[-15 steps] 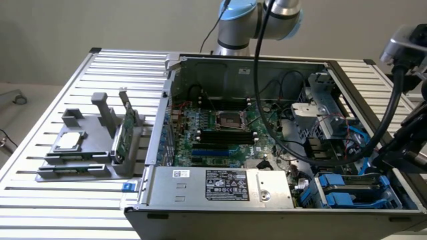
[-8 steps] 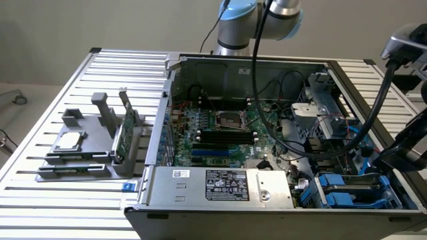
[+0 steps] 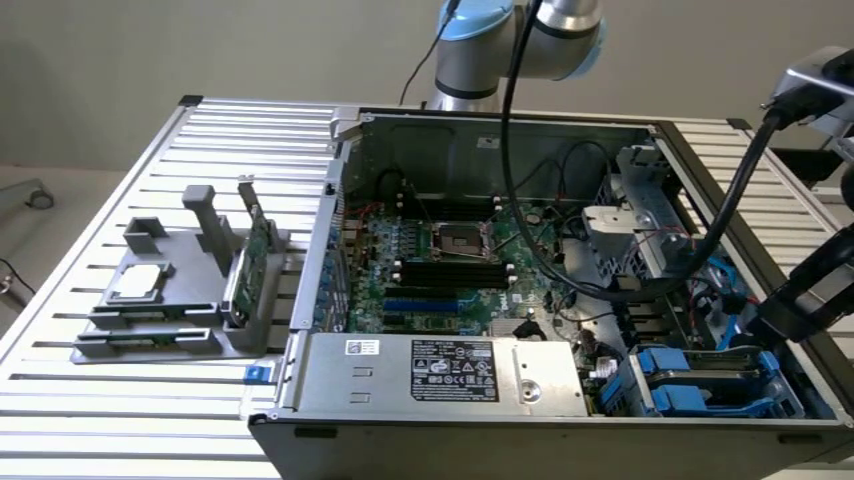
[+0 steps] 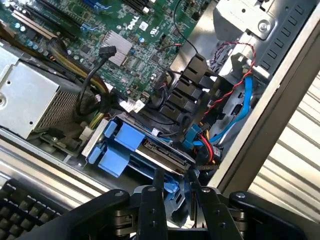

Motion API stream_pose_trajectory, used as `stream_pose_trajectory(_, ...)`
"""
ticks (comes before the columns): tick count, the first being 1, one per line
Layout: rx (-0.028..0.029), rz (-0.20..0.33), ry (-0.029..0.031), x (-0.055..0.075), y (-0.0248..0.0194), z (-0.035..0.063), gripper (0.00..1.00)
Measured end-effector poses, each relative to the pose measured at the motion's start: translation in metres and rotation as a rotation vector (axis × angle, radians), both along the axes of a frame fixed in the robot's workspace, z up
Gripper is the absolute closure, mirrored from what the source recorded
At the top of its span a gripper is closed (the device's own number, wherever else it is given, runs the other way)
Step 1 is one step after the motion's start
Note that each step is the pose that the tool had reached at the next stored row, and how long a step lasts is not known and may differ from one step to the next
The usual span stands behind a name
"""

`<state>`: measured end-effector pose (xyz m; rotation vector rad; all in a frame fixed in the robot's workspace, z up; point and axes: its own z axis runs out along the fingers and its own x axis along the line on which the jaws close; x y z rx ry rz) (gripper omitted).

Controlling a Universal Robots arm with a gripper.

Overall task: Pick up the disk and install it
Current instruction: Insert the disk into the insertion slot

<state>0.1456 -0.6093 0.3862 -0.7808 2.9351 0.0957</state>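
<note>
The disk (image 4: 162, 156) lies low in the drive bay at the front corner of the open computer case (image 3: 320, 300), its silver edge framed by blue carrier plastic with blue tabs (image 4: 120, 147). My gripper (image 4: 175, 182) reaches down at the disk's near end. Its two black fingers (image 4: 152, 200) stand close together on either side of a blue part of the carrier, part open and not gripping it. In the exterior view my black wrist (image 3: 801, 295) hangs over the blue bay (image 3: 701, 385) at the case's lower right.
Black, red and blue cables (image 4: 240, 107) crowd the bay's far side. The motherboard (image 3: 441, 260) and power supply (image 3: 441, 370) fill the case. On the exterior view's left, a grey stand (image 3: 160, 310) holds an upright green card (image 3: 251, 265) and a small chip (image 3: 140, 283). A keyboard (image 4: 20, 210) lies outside the case.
</note>
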Motion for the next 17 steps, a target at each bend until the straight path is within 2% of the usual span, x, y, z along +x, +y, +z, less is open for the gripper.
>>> stream_pose_trajectory(17,0.0,-0.308,0.0,0.0,0.0,-0.0031,0.69)
